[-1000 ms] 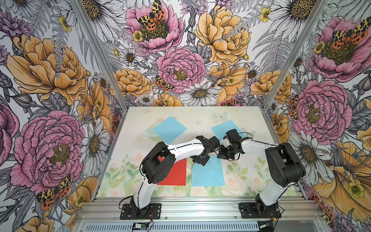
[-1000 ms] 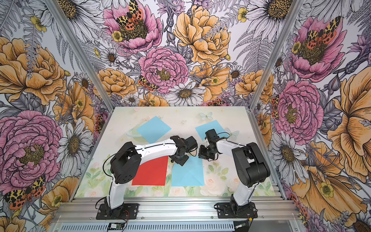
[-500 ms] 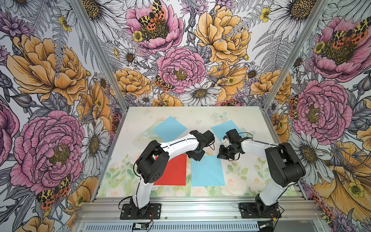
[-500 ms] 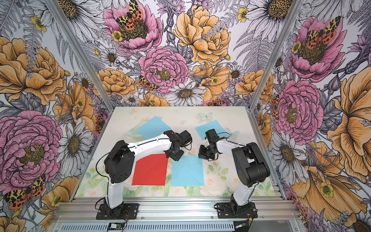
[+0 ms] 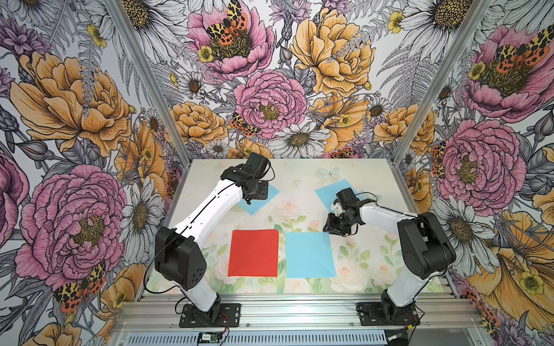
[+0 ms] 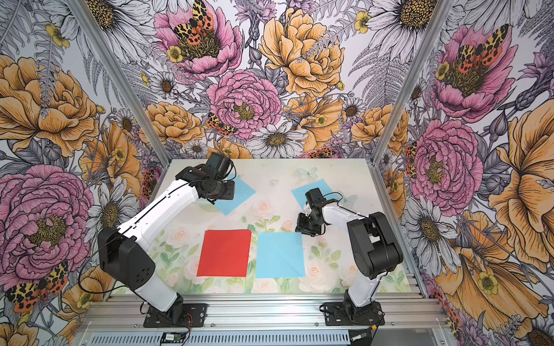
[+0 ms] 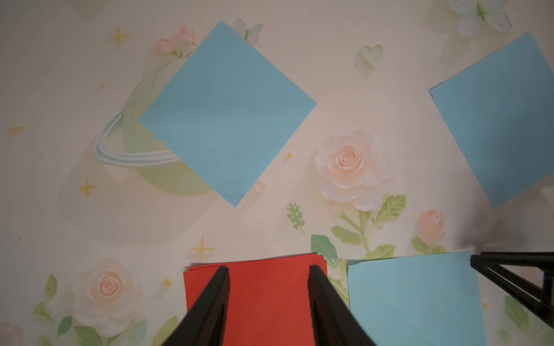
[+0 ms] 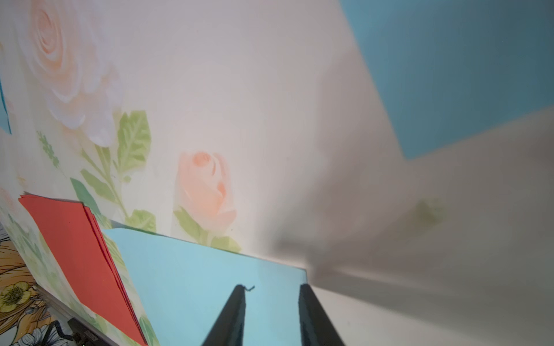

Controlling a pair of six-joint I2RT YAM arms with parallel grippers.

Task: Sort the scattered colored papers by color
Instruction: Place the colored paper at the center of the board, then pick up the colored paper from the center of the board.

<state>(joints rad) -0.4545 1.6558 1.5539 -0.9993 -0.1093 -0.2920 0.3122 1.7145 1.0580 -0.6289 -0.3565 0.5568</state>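
A stack of red papers [image 5: 254, 253] [image 6: 224, 253] lies flat at the front middle, with a light blue paper [image 5: 310, 254] [image 6: 280, 254] beside it on the right. Two more blue papers lie further back, one to the left [image 5: 263, 202] [image 7: 227, 113] and one to the right [image 5: 331, 190] [image 7: 503, 119]. My left gripper [image 5: 254, 196] [image 7: 268, 268] is open and empty, raised over the back-left blue paper. My right gripper [image 5: 334, 227] [image 8: 271, 287] is open just above the front blue paper's far right corner and holds nothing.
The tabletop [image 5: 299, 215] carries pale printed roses and butterflies. Metal posts and flowered walls [image 5: 419, 179] close it in at the left, right and back. The two arm bases stand on the aluminium rail [image 5: 299, 314] in front.
Both grippers were shut and have opened. The left arm has lifted away from the middle and swung to the back left. The right gripper has stayed by the front blue paper's corner.
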